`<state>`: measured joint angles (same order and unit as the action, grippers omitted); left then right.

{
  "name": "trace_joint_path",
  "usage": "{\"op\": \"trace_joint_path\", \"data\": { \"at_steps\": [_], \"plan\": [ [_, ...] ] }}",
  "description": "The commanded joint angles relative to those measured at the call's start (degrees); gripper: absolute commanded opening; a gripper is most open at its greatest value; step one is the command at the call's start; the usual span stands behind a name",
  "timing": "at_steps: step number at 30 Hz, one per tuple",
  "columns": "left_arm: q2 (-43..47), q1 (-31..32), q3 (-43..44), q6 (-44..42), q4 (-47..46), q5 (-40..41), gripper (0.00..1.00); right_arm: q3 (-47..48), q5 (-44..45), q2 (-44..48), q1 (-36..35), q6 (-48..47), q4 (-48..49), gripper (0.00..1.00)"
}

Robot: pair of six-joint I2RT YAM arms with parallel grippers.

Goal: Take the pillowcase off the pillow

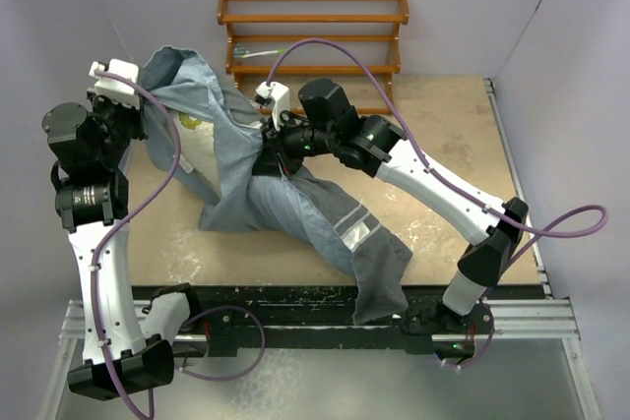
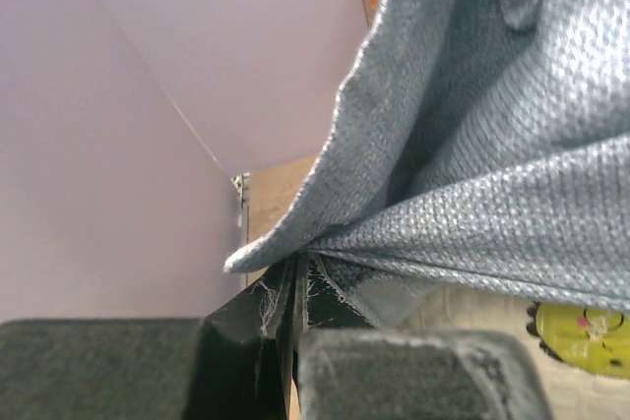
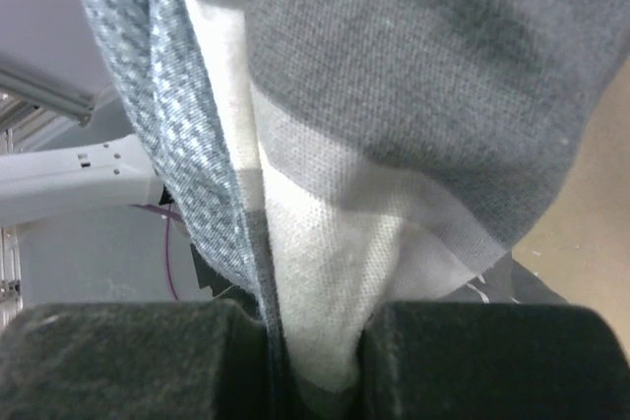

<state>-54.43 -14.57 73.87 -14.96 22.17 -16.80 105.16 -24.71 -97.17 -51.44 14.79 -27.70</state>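
Observation:
The pillowcase (image 1: 295, 199) is dark grey with white stripes, its lighter blue-grey inside showing. It hangs between both grippers and trails to the table's front edge. The cream pillow (image 1: 200, 156) with a yellow round mark lies partly uncovered under it at left centre. My left gripper (image 1: 141, 105) is shut on an edge of the pillowcase (image 2: 472, 145) and holds it raised; the pillow's yellow mark (image 2: 581, 336) shows below. My right gripper (image 1: 268, 140) is shut on a fold of the pillowcase (image 3: 394, 76), a white stripe pinched between its fingers (image 3: 148, 361).
A wooden rack (image 1: 313, 36) stands at the back wall with a small green-white item (image 1: 258, 51) on a shelf. Pale walls close in on the left, back and right. The tan table top (image 1: 463, 145) ends at a black front rail.

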Motion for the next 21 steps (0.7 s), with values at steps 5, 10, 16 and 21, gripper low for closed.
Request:
{"op": "trace_joint_path", "data": {
  "at_steps": [5,10,16,21],
  "plan": [
    [-2.3,-0.6,7.3,8.1,-8.5,2.1,0.0,-4.1,-11.4,9.3,-5.7,-15.6,2.6,0.0],
    [-3.8,-0.7,11.4,11.9,-8.2,-0.3,0.0,-2.4,-4.1,9.9,-9.4,-26.0,-6.6,0.0],
    [-5.0,-0.7,19.2,19.3,-3.8,-8.8,0.0,-6.8,28.3,11.1,-10.5,-37.4,-6.5,0.0],
    [-5.1,-0.7,24.1,23.3,0.5,-19.8,0.0,-18.9,45.9,17.0,-12.8,-54.4,10.8,0.0]
  ]
}}
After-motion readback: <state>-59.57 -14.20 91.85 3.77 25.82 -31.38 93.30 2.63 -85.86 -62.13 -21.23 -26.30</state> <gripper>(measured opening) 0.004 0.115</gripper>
